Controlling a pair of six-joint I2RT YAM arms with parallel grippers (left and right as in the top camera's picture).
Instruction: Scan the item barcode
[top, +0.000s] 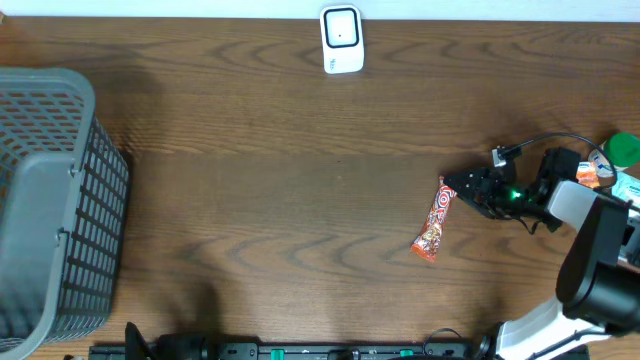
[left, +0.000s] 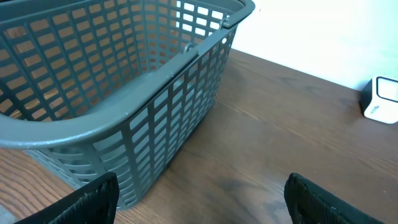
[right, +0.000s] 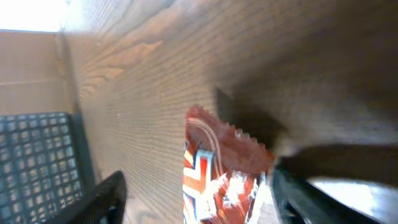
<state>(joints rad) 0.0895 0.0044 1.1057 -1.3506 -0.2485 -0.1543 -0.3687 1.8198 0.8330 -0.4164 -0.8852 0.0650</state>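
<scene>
Grey plastic lattice basket (top: 50, 200), white boxy scanner (top: 342, 40) and red-orange foil snack packet (top: 435, 220) on brown wooden table (top: 270, 180).
Far left, beside basket: left gripper (left: 202, 199), jaws spread wide. Top centre: scanner. Right of centre: packet lying flat, upper end between parted fingers of right gripper (top: 460, 193).

Snack packet (top: 434, 220): red-orange wrapper, white and blue print. Basket (top: 100, 230): grey, open grid lattice walls. Bench (top: 280, 180): dark brown, wavy wood grain. Scanner (top: 342, 40): white body, dark-outlined face.
</scene>
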